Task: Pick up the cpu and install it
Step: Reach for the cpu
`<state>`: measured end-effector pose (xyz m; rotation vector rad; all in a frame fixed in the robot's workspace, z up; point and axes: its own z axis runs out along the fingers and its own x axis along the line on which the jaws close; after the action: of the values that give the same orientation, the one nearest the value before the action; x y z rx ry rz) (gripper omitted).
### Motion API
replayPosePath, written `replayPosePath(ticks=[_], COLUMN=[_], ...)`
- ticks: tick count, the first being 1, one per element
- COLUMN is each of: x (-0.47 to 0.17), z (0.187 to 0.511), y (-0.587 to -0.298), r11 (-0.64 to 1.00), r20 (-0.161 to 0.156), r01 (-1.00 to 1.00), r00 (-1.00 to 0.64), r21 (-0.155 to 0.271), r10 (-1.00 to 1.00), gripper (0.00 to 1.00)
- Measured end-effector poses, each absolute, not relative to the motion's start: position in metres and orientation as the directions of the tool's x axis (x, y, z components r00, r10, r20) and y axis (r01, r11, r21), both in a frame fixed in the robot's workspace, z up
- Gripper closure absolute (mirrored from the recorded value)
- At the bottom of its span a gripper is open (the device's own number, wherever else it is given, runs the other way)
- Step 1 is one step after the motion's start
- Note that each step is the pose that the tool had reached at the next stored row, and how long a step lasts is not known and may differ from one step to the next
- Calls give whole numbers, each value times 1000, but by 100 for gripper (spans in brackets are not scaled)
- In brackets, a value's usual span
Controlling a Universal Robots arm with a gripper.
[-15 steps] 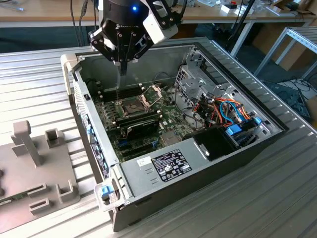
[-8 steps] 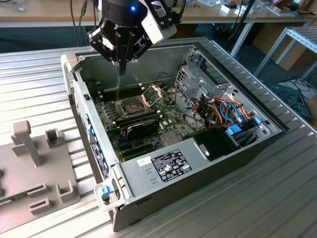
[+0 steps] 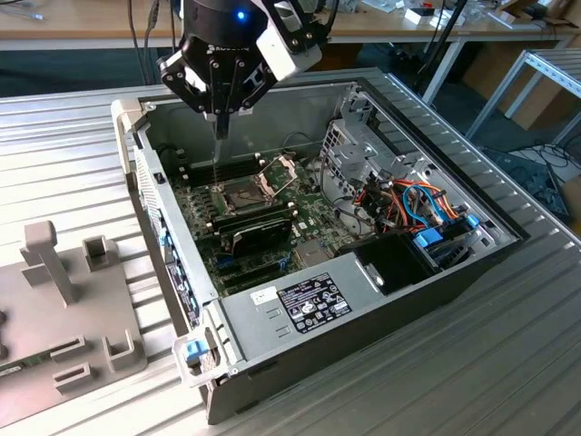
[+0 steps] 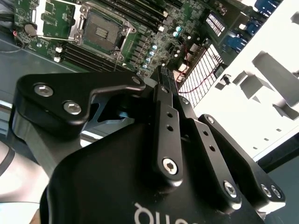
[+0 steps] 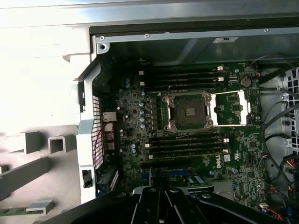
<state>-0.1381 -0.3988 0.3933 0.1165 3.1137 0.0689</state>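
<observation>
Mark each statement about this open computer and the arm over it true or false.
1. The grey metal computer case lies open, its green motherboard exposed. True.
2. The hinged silver metal socket frame is shut. False: it is flipped open beside the dark square socket.
3. The black gripper hangs over the open case. True.
4. The socket holds a silver-topped chip. False: its dark contact field lies bare.
5. The grey moulded fixture sits inside the case. False: it sits outside, at the exterior view's left.
</observation>
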Motion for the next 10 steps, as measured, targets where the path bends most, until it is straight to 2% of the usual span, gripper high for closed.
replayPosePath(ticks=[10], x=[-147], z=[393], y=[-399], r11=[996], r20=[-23], r01=[74], r00=[-997], r21=[45], r10=[75], gripper=[89])
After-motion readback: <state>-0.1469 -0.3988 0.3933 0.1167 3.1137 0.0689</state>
